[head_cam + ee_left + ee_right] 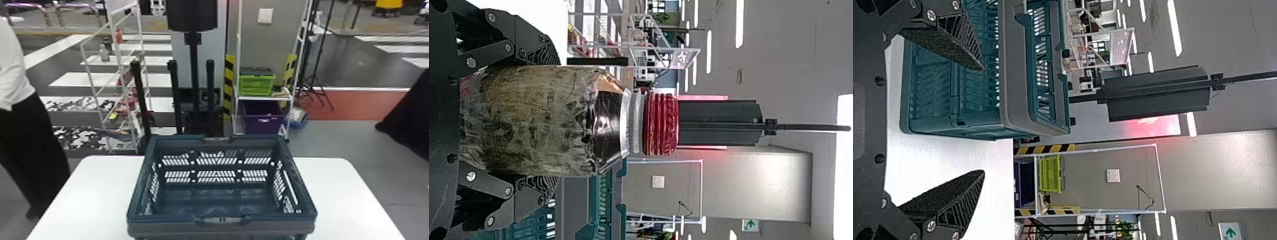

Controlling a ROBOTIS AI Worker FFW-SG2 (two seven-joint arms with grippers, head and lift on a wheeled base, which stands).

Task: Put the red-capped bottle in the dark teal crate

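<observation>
"What has the left claw [554, 120] got?"
"The red-capped bottle [524, 120], clamped upright, near the dark teal crate [136, 198]."
"The right claw [984, 120]?"
"Fingers spread wide."
"Farther out?"
"The crate's mid-table [348, 198]; a green box [257, 85] sits on the far shelf [263, 98], toward the right."

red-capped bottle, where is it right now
In the left wrist view, the red-capped bottle is held in the black left gripper, with the dark teal plastic crate beyond it.
</observation>
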